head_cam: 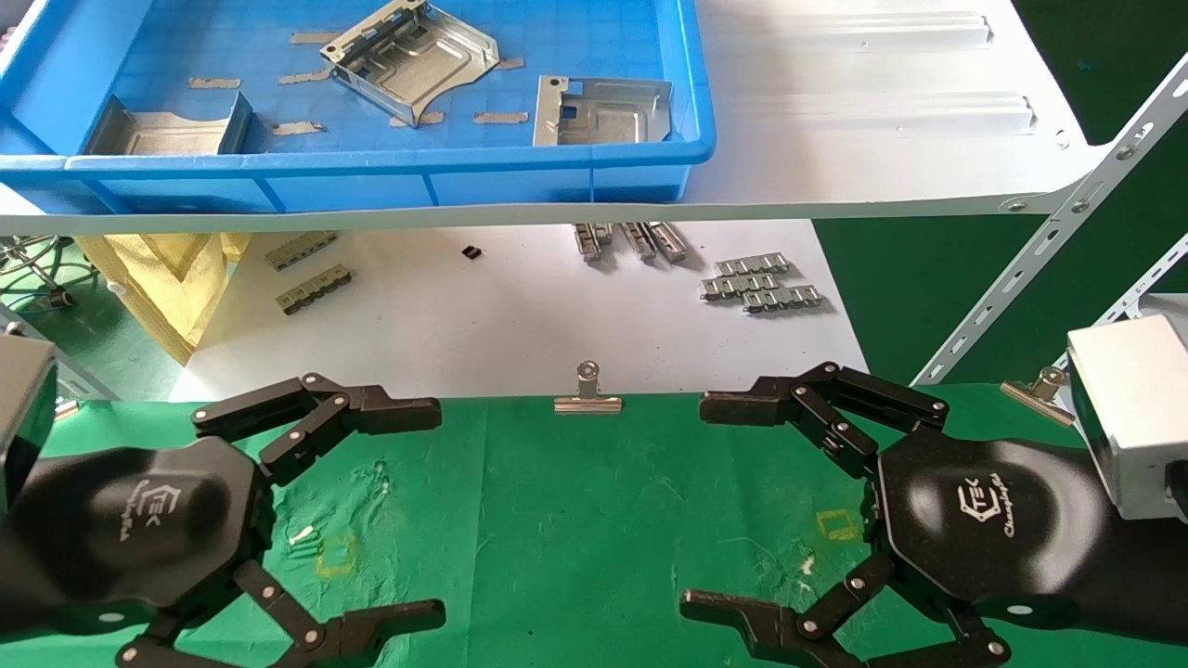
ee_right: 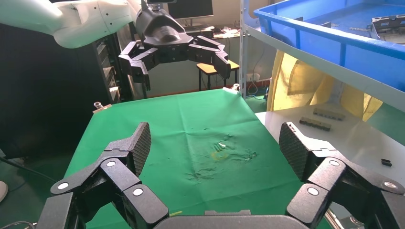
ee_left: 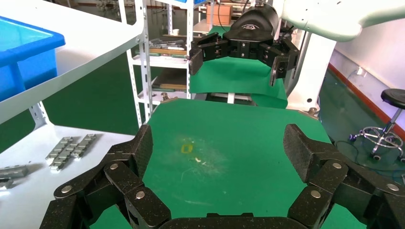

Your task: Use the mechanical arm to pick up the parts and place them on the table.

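Observation:
Three silvery stamped parts lie in the blue tray (head_cam: 371, 169) on the shelf: one tilted at the back (head_cam: 408, 60), one at the right (head_cam: 601, 111), one at the left front (head_cam: 167, 132). Both black multi-finger hands hover low over the green table (head_cam: 575, 520), facing each other. My left gripper (head_cam: 436, 510) is open and empty; it also shows in the left wrist view (ee_left: 217, 152). My right gripper (head_cam: 696, 506) is open and empty; it also shows in the right wrist view (ee_right: 215, 148). Both are well short of the tray.
The tray stands on a white shelf board (head_cam: 882, 111) above a lower white surface (head_cam: 510, 315) with grey linked strips (head_cam: 761, 283). Binder clips (head_cam: 587, 394) hold the cloth's far edge. A slanted shelf strut (head_cam: 1049, 241) stands at the right. Yellow square outlines (head_cam: 838, 524) mark the cloth.

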Action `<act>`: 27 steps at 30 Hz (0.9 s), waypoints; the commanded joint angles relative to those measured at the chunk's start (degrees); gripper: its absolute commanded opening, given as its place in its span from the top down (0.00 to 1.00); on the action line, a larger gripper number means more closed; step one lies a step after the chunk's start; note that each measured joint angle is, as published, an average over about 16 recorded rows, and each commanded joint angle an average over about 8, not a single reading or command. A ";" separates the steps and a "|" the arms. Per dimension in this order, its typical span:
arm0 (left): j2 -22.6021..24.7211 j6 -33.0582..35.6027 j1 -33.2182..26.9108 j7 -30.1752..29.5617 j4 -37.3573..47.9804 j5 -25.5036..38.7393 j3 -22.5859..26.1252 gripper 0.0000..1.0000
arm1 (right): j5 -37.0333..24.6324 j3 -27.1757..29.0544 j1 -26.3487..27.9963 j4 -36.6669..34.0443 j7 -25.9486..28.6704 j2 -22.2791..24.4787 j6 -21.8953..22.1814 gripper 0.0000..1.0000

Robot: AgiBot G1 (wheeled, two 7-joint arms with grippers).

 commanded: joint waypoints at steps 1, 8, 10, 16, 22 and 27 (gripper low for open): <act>0.00 0.00 0.00 0.00 0.00 0.00 0.00 0.00 | 0.00 0.00 0.00 0.00 0.00 0.00 0.00 0.00; 0.00 0.00 0.00 0.00 0.00 0.00 0.00 0.00 | 0.00 0.00 0.00 0.00 0.00 0.00 0.00 0.00; 0.00 0.00 0.00 0.00 0.00 0.00 0.00 0.00 | 0.00 0.00 0.00 0.00 0.00 0.00 0.00 0.00; 0.00 0.00 0.00 0.00 0.00 0.00 0.00 0.00 | 0.00 0.00 0.00 0.00 0.00 0.00 0.00 0.00; 0.00 0.00 0.00 0.00 0.00 0.00 0.00 0.00 | 0.00 0.00 0.00 0.00 0.00 0.00 0.00 0.00; 0.00 0.00 0.00 0.00 0.00 0.00 0.00 0.00 | 0.00 0.00 0.00 0.00 0.00 0.00 0.00 0.00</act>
